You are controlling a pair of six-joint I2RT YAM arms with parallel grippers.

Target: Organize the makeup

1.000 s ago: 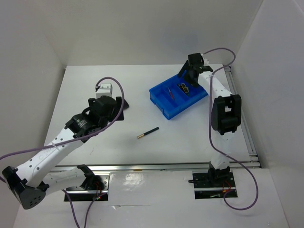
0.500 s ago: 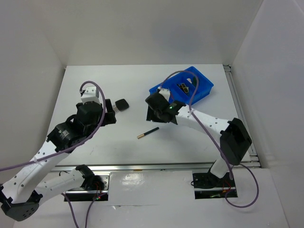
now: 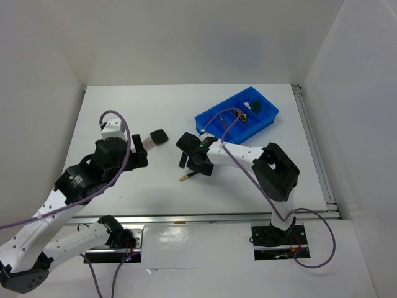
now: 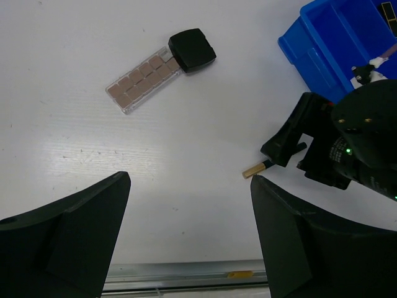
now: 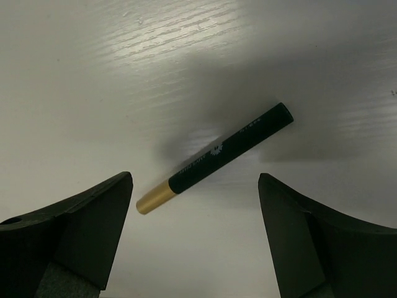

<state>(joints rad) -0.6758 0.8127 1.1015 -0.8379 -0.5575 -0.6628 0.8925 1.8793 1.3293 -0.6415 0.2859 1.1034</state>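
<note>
left claw (image 4: 189, 186), lower left of the overhead view: fingers apart with nothing between them, hanging above bare desk (image 3: 124, 112).

just up and right of it, the pinkish glitter strip (image 4: 142, 81) lies flat, with a black cap on its far end. it is outside the tray.

centre of the frame: the pencil (image 5: 214, 158), black with a gold end, lies flat on the desk. the right claw (image 5: 195, 180) sits over it, one finger to each side and spread wide. as far as i can see, neither finger touches it.

upper right: the blue tray (image 4: 313, 59) holds a green item (image 3: 255, 107) and some dark pieces (image 3: 239, 115) too small for me to identify.

my judgement: the task is partly done. two items are left to put away, and the pencil looks like the next one. it needs a close and a lift.
</note>
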